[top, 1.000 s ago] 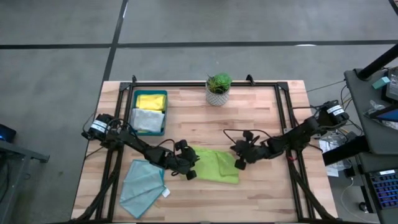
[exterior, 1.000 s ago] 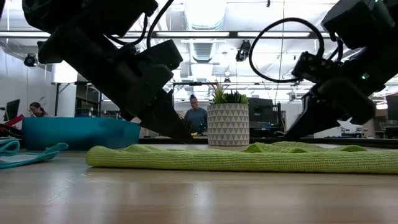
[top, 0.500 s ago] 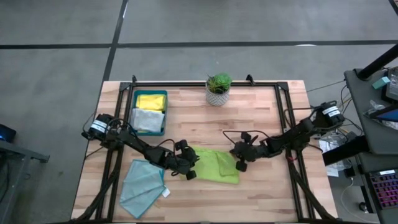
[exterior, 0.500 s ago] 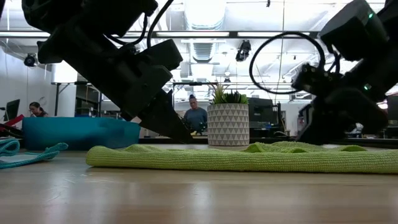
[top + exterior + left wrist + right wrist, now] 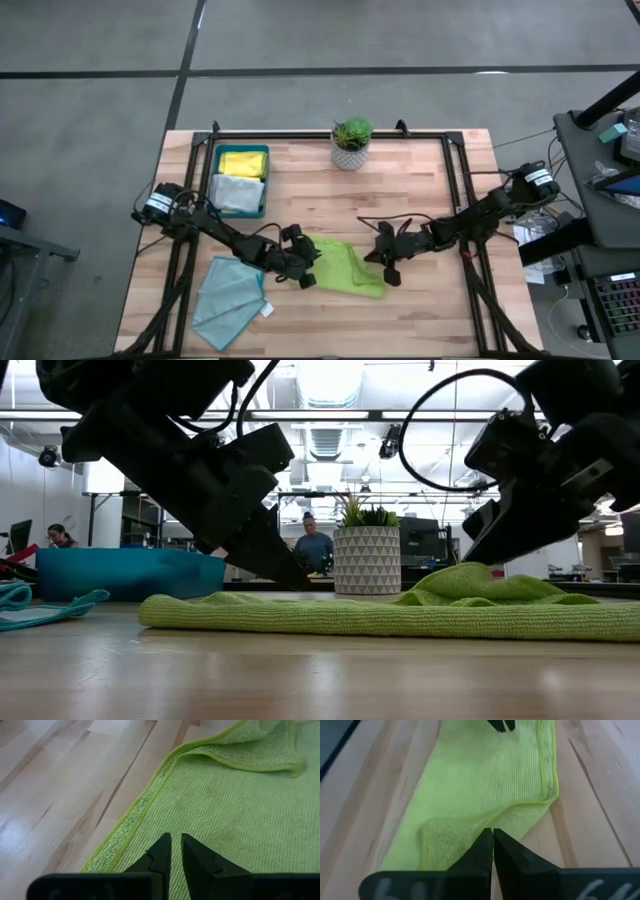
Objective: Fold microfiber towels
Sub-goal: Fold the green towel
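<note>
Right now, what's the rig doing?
Folding the lime green towel mid-table. The right gripper is shut on a lifted edge of it; the left gripper, nearly shut, presses down the opposite end. A light teal towel lies beside it, unfolded. Yellow and grey towels sit in the tray.

In the low view the left arm (image 5: 170, 450) is cut off at the top edge — its fingertips sink behind the green towel (image 5: 400, 615), so the contact there cannot be seen. The right arm (image 5: 545, 470) runs off at 3 o'clock, and its tips are hidden behind the raised fold. The teal towel (image 5: 40, 608) is clipped at 9 o'clock. The people (image 5: 315, 548) beyond the table are small and partly hidden. In the high view the pinch of the right gripper (image 5: 386, 262) on the towel edge is too small to make out — likewise what lies in the tray (image 5: 265, 180) beneath the top cloths.
</note>
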